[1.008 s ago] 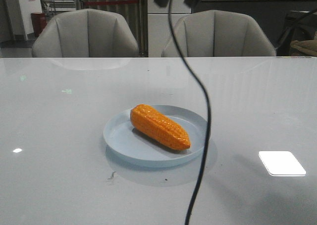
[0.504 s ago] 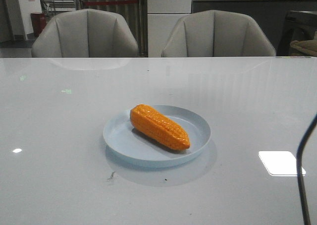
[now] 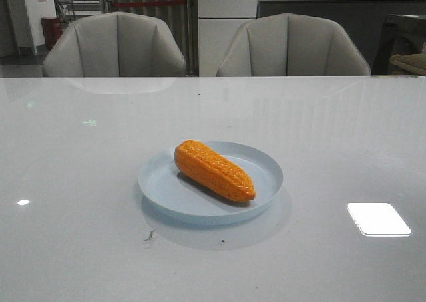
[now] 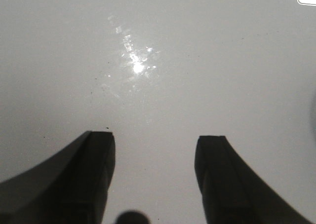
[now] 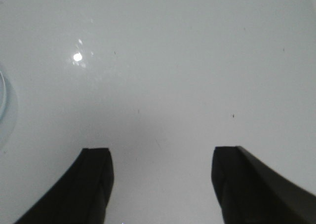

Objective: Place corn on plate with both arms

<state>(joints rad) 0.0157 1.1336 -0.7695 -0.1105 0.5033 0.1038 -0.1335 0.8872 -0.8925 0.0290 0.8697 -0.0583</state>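
The corn (image 3: 214, 169) lies wholly inside the pale blue plate (image 3: 162, 197) at the centre of the glossy white worktop (image 3: 80, 249). It rests on its side, set diagonally, with its blunt end toward the far left part of the rim and its tapered tip toward the near right. No part of it appears to overhang the rim. In the front view neither arm is visible; the corn and plate stand unattended.

The left end effector (image 4: 155, 150) hangs over bare worktop with its two black fingers spread well apart and nothing between them. The right end effector (image 5: 163, 162) is likewise spread wide and empty above bare worktop. At the edge of the right wrist view a faint curved line may be the plate's rim, though the glimpse is too slight to be sure.

Judgement on the step in hand: the placement itself reads as complete, since the corn is seated in the plate and both end effectors are free of it. What remains, if anything, is the retreat of the arms to a resting pose.

Judgement on the next move: it calls for no further contact with the corn. Any motion should keep both arms well clear of the plate, as a nudge to the low rim could slide the plate on the slick surface or roll the corn off its side.
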